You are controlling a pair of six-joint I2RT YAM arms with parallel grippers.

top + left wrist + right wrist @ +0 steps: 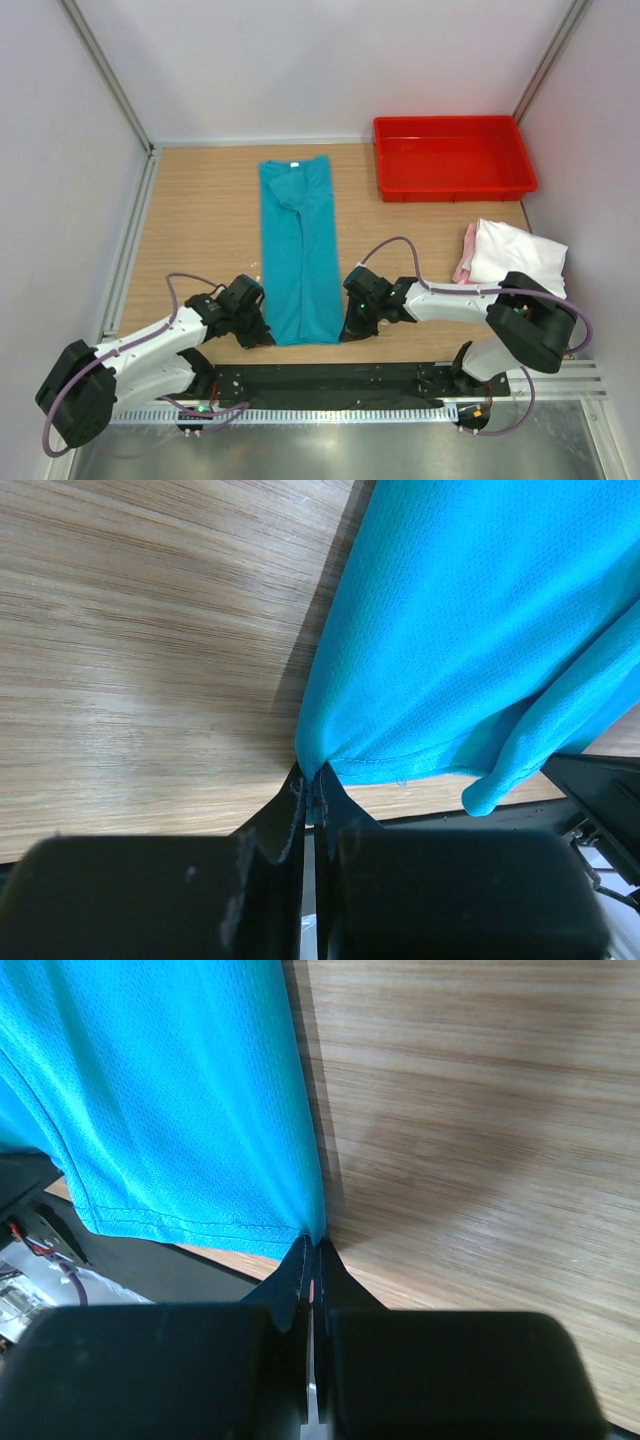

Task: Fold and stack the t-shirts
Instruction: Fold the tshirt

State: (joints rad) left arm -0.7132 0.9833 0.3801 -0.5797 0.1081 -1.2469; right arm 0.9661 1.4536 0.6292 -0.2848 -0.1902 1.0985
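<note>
From above, the teal t-shirt (298, 240) is shown laid lengthwise at centre, hem at 6 o'clock. In the left wrist view, the left gripper (308, 780) is seen clamped shut on one hem corner. In the right wrist view, the right gripper (312, 1250) is clamped on the other. Both corners are best lifted level and carried together towards 12 o'clock.

I work over a light wood-grain tabletop (200, 200), plain white wall panels (300, 60) around it, grey metal corner posts (108, 75), soft even light.
</note>
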